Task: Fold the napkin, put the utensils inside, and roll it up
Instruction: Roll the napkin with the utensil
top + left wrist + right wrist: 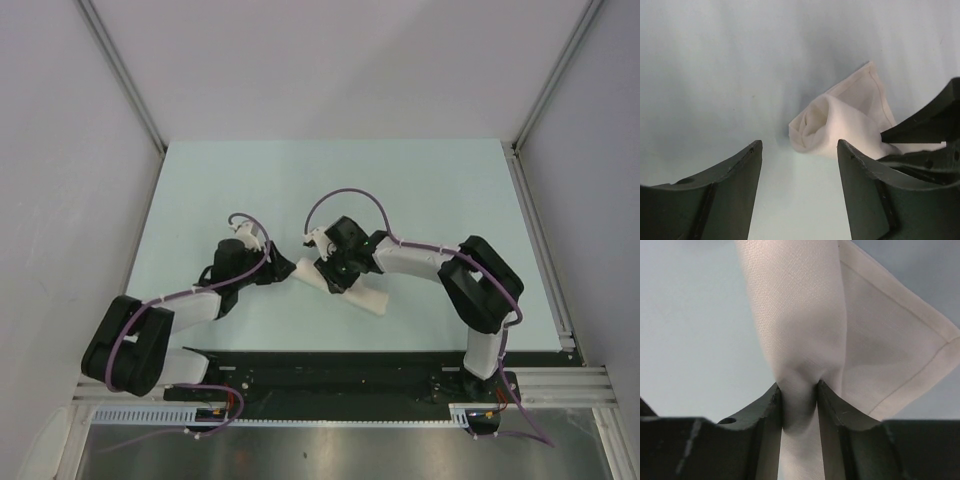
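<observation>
My right gripper (799,392) was clamped on the napkin (805,315). The jaws pinched the roll into a narrow waist, with the cloth squeezed thin between the pads. My left gripper (799,150) stood wide apart with nothing between its fingers. It sat just short of the roll's open end and was not touching it, as far as the wrist view showed.

The napkin lay near the middle of the table (250,180), already rolled into a loose tube. It ran diagonally from between the two grippers toward the near right, and one hemmed corner flap hung loose off the side. I couldn't see the knife in any view. My guess was that it sat inside the roll, but I couldn't confirm that.

Handling, as I judged it:
- **Stiffness:** light, soft woven cloth with none of its own. It collapsed where I pinched, so a grip deforms the tube.
- **Slip:** the matte weave should hold well on the pads. The likelier failure was layers sliding over each other and the roll loosening.
- **Knife:** if it was inside, it would be a smooth, stiff core that could slide out of the open end if the roll tipped.

Where to hold:
- Grip across the body of the roll, through all layers, with the loose flap trapped under.
- Never grip by the flap or hem alone, since that would unroll it.
- Keep the roll level.
</observation>
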Available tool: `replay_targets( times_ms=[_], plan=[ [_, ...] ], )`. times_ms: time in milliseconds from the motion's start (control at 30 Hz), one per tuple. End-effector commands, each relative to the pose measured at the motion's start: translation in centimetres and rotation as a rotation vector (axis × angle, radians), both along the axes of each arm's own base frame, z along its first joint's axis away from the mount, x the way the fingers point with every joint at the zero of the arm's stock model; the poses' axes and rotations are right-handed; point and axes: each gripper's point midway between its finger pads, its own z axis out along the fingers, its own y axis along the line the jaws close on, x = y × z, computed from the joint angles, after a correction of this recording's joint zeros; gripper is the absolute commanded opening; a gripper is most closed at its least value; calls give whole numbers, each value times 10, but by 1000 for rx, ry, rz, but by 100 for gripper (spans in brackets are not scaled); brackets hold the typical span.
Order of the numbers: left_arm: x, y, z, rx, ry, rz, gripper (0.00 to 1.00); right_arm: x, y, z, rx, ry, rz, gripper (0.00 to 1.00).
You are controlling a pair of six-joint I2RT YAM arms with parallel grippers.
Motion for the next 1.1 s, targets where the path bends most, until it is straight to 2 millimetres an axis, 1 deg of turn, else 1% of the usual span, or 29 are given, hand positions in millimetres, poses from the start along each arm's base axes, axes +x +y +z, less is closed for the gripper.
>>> replay_targets(
  times_ms=[0,33,100,133,233,333,433,533,600,767,833,867,900,1000,1033,1067],
  plan=[
    [2,-2,18,-36,-81,-11,66,-27,10,-13,97,243,59,33],
    [2,-2,18,-39,-85,-13,67,-28,13,-7,136,286,69,30],
    [0,-4,21,-47,-94,-26,67,-31,16,-1,173,337,69,28],
    [0,-5,22,-53,-104,-31,67,-33,19,5,211,378,79,28],
    [-1,-8,26,-68,-124,-49,69,-33,21,14,269,446,77,27],
    [-4,-10,27,-78,-130,-67,70,-35,23,17,307,500,86,27],
    [-4,-13,22,-79,-118,-85,70,-28,21,17,328,519,76,28],
    [-5,-15,16,-86,-101,-98,70,-27,20,13,327,536,74,29],
    [-3,-18,18,-102,-107,-104,68,-25,19,9,327,543,70,29],
    [0,-23,12,-119,-85,-119,65,-24,19,6,325,554,72,29],
    [3,-26,13,-130,-86,-121,63,-24,19,5,324,553,73,29],
    [2,-27,10,-134,-75,-128,61,-24,19,5,324,553,73,29],
    [3,-29,12,-141,-84,-133,60,-24,18,5,320,555,72,29],
    [5,-30,9,-155,-68,-127,50,-23,18,5,314,555,71,29],
    [6,-31,8,-158,-64,-130,44,-23,18,5,313,553,71,30],
    [6,-32,8,-161,-64,-132,40,-23,17,5,308,554,68,30]
  ],
)
